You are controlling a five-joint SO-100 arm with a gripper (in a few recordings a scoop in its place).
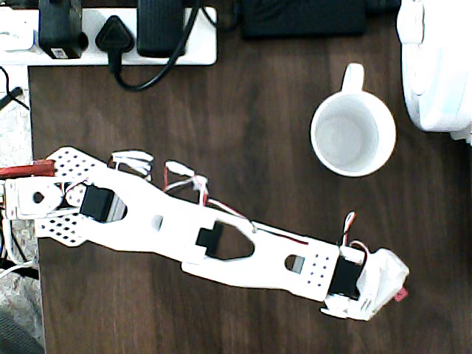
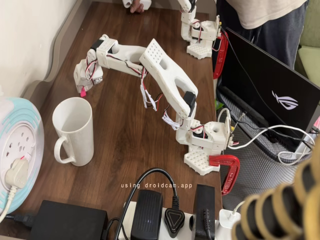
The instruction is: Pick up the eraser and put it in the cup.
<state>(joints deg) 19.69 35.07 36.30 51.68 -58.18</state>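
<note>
so far: the pick looks done; the drop into the cup is still to do, judging from where things lie.
cup (image 2: 73, 131): white mug standing upright on the dark wooden table (image 2: 130, 145), near and to the left in the fixed view, handle sticking out to the left. its inside looks bare in the overhead view (image 1: 352, 134); no eraser in it.
arm (image 2: 165, 75): white, based at the right edge of the table in the fixed view, reaching left and away across the wood to a spot beyond the cup.
gripper (image 2: 82, 86): pointing down, lifted off the table, fingers drawn close together around a small pink-red piece. in the overhead view it sits at the lower right (image 1: 383, 291).
eraser (image 2: 82, 93): a small pink-red tip showing at the bottom of the fingers, clear of the table; in the overhead view a sliver of it peeks out at the gripper's right edge (image 1: 401, 295). most of it is hidden by the fingers.
eraser relative to cup: just beyond the far rim in the fixed view, close to the mug but not over its mouth; in the overhead view the gripper is well below and a little right of the mug.
left to do: judged, carry the eraser over the mouth, then open the fingers.
</note>
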